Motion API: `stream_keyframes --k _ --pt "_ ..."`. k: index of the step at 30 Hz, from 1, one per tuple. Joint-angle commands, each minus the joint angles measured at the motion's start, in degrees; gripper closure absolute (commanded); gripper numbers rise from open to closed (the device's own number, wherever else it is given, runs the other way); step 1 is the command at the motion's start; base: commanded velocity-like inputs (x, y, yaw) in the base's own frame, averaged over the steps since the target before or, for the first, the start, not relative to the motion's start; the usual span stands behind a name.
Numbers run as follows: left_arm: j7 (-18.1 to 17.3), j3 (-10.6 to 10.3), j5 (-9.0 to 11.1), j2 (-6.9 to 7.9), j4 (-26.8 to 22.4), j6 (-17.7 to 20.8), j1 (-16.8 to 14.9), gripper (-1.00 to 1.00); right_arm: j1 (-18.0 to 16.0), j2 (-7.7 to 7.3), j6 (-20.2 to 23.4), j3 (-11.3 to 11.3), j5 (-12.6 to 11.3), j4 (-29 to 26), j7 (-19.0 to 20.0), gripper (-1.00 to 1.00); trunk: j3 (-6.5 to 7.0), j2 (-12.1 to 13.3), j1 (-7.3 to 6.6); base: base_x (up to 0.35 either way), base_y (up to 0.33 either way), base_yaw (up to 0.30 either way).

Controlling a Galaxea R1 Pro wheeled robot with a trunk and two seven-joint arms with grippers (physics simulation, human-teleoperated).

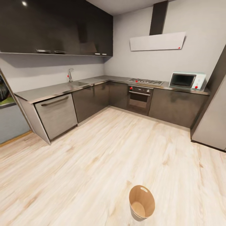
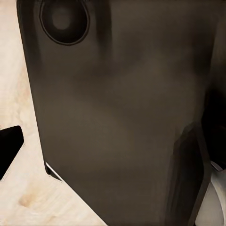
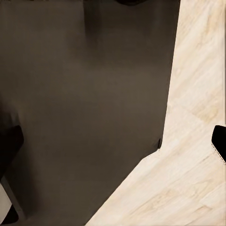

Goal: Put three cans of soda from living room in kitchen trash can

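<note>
We stand in the kitchen (image 1: 119, 94), looking down over the pale wood floor (image 1: 94, 157) at the tash can (image 1: 142, 202), which sits upright and open on the boards close in front of us, its brown inside and the oval handle slot at the far rim in plain sight. No soda can shows in any view.

Each wrist camera looks past our own dark base panel (image 2: 117, 117) to the floor. A black tip at the frame edge may be a finger of the left pincer (image 2: 10, 146), and another that of the right pincer (image 3: 219, 141), but we cannot tell whether either is spread or pressed together, nor where the bin lies from them.

We judge this a travel step. To do it well, we should note the bin's spot, keep the base clear of it while turning, and head for the living room with arms tucked.
</note>
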Motion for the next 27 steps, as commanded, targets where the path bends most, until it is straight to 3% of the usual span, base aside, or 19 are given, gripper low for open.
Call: stream_keyframes --k 1,27 --pt "0.0 0.0 0.0 0.0 0.0 0.0 0.0 -1.0 0.0 0.0 0.0 0.0 0.0 0.0 0.0 -1.0 0.0 0.0 0.0 0.341 0.0 -0.018" --pt "0.0 0.0 0.0 0.0 0.0 -1.1 0.0 -1.0 0.0 0.0 0.0 0.0 0.0 0.0 0.0 -1.0 0.01 0.0 0.0 0.22 0.029 -0.002"
